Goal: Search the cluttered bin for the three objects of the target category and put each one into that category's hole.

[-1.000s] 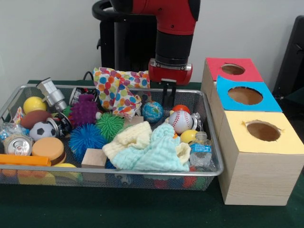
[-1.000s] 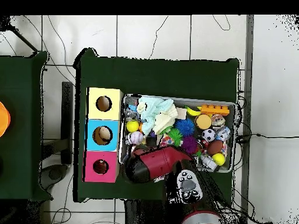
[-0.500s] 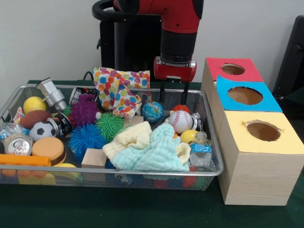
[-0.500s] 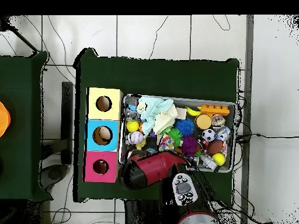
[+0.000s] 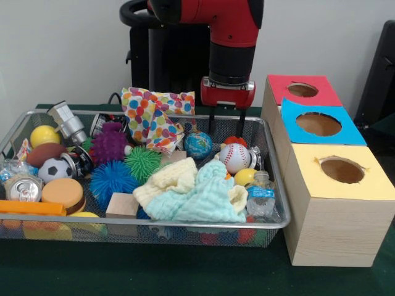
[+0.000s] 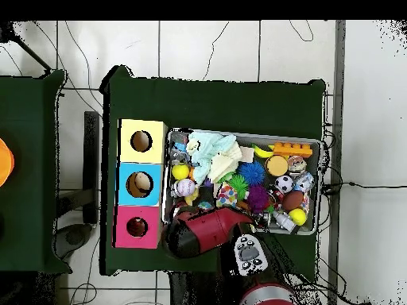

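Green-clothed table (image 5: 185,271), wire mesh bin (image 5: 271,203). Black two-finger gripper (image 5: 226,123) spread apart, empty, above small blue globe ball (image 5: 198,145) and white red-stitched baseball (image 5: 234,158) (probably light, firm, smooth); best pinched across the middle.

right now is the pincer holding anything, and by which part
Nothing is held. The pincer is open, its two fingers spread apart with only air between them, above the small red ball and beside the globe ball at the wire bin's back.

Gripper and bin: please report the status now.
Gripper open, empty, above the bin's far side. Red ball and baseball just below it. Three box holes unblocked.
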`<state>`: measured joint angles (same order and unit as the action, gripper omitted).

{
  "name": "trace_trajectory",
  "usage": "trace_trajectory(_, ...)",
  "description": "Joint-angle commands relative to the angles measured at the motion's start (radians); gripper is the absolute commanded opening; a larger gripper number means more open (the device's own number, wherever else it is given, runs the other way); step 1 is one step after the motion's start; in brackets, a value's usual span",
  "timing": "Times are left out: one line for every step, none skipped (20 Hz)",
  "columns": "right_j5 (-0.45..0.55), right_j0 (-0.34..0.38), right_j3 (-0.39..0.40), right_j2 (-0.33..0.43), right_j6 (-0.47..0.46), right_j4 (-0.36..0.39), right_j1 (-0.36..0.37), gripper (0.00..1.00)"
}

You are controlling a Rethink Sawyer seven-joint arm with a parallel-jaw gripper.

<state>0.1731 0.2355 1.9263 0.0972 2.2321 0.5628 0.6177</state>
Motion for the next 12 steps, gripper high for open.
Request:
trace_trajectory(-0.110, 0.004, 0.004, -0.005, 0.160, -0.058, -0.049, 1.00)
trace_trajectory(-0.115, 0.006, 0.004, -0.003, 0.165, -0.067, -0.046, 1.00)
trace_trajectory(-0.097, 0.001, -0.010, 0.000, 0.162, -0.080, -0.032, 1.00)
trace_trajectory(-0.100, 0.004, -0.010, 0.004, 0.164, -0.089, -0.029, 1.00)
trace_trajectory(-0.114, -0.010, -0.016, -0.006, 0.180, -0.105, -0.030, 1.00)
trace_trajectory(-0.126, -0.014, -0.017, -0.012, 0.184, -0.112, -0.028, 1.00)
trace_trajectory(-0.137, -0.024, -0.022, -0.019, 0.190, -0.122, -0.031, 1.00)
trace_trajectory(-0.141, -0.025, -0.023, -0.024, 0.186, -0.125, -0.030, 1.00)
trace_trajectory(-0.147, -0.034, -0.031, -0.028, 0.180, -0.129, -0.039, 1.00)
trace_trajectory(-0.155, -0.028, -0.032, -0.028, 0.172, -0.129, -0.043, 1.00)
trace_trajectory(-0.165, -0.043, -0.040, -0.036, 0.171, -0.134, -0.055, 1.00)
trace_trajectory(-0.172, -0.037, -0.042, -0.034, 0.163, -0.134, -0.060, 1.00)
